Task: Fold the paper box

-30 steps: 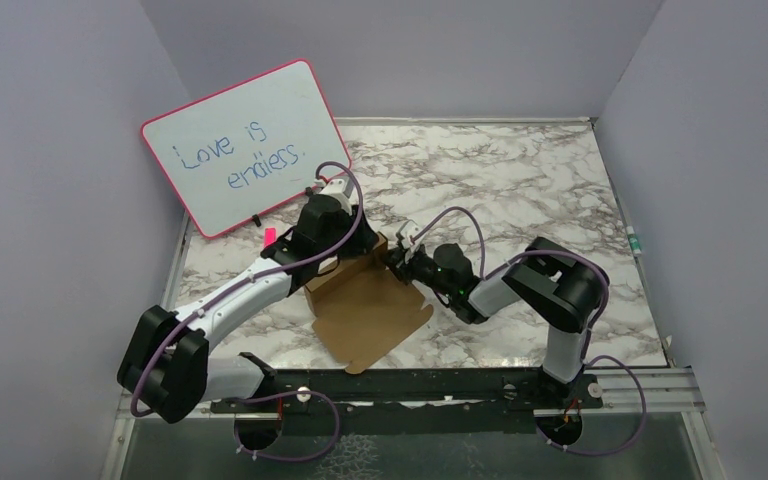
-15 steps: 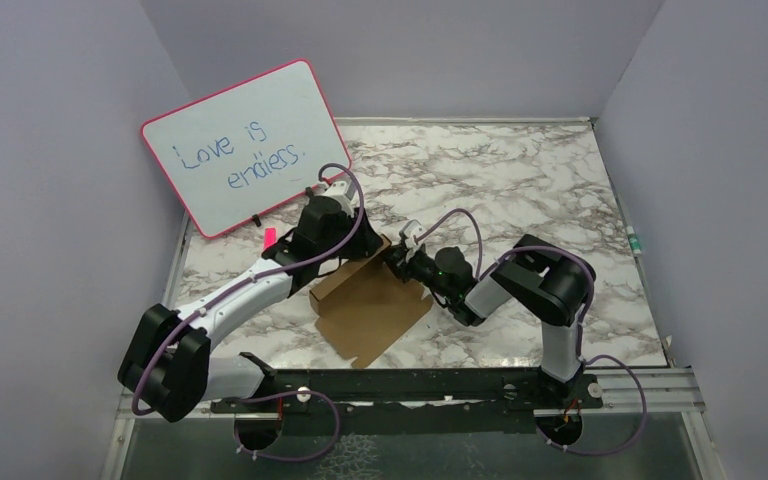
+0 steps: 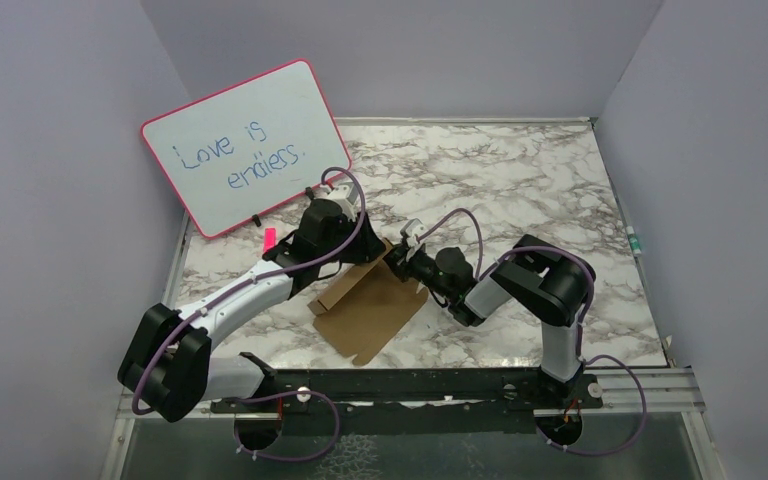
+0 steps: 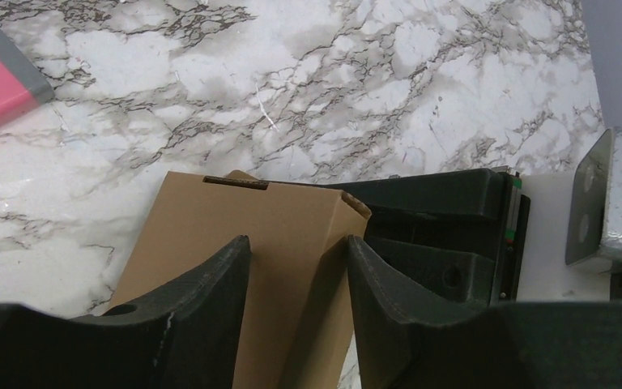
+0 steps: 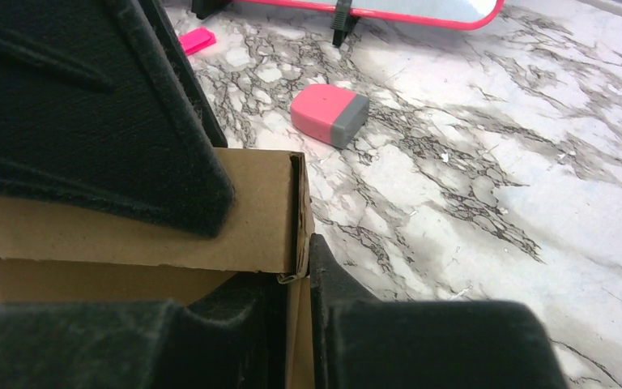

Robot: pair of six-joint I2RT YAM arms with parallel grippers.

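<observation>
At the near edge of the marble bench, both arms reach inward from their bases to the paper box. It lies a little left of the bench's middle. Most of it is flat on the bench, a brown creased sheet with notched tabs, and its far end is folded up into a raised wall.

The right hand meets that wall at its right corner. In the right wrist view its fingers are drawn close together, with a thin edge of cardboard clamped between them.

The left hand comes down on the wall from the far left side. In the left wrist view its fingers stand apart, with the folded cardboard showing between them. I cannot tell whether they press on it.

Just beyond the box, a pink-and-grey eraser lies on the marble, and a small pink piece lies farther left.

Farthest back, a pink-framed whiteboard leans at the left rear corner. It reads "Love is endless."
</observation>
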